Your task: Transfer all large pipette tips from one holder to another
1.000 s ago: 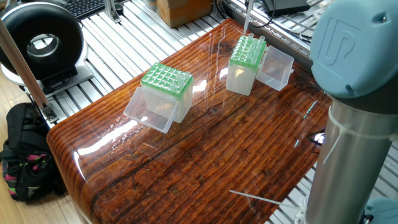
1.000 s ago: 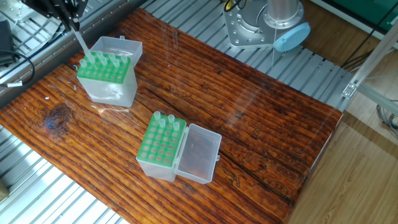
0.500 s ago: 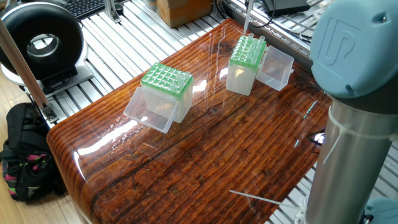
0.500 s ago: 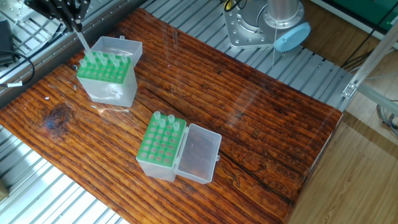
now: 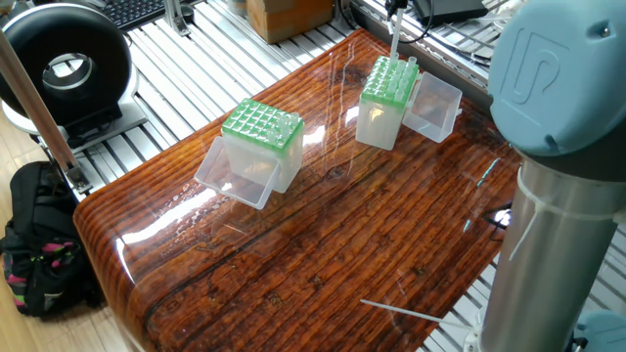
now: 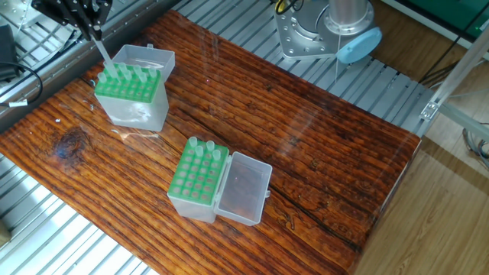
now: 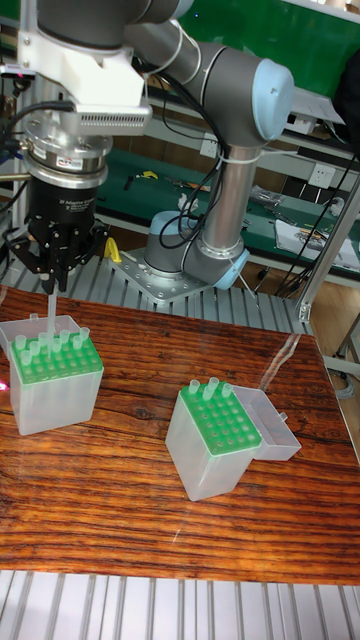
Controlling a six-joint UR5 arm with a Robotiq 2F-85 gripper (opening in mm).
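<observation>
One pipette tip (image 7: pixel 50 303) was clamped upright between the fingers (image 7: pixel 57 281) above the far-left corner of the left box (image 7: pixel 55 375). Four tips (image 7: pixel 211 390) were seated in the right box (image 7: pixel 218 430) on the desk (image 7: pixel 150 500).

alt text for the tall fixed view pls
The gripper holds a large pipette tip upright, jaws shut on it, just above the left green-topped holder partly filled with tips. A second holder, lid open, with a few tips, stands to the right on the wooden table.
</observation>
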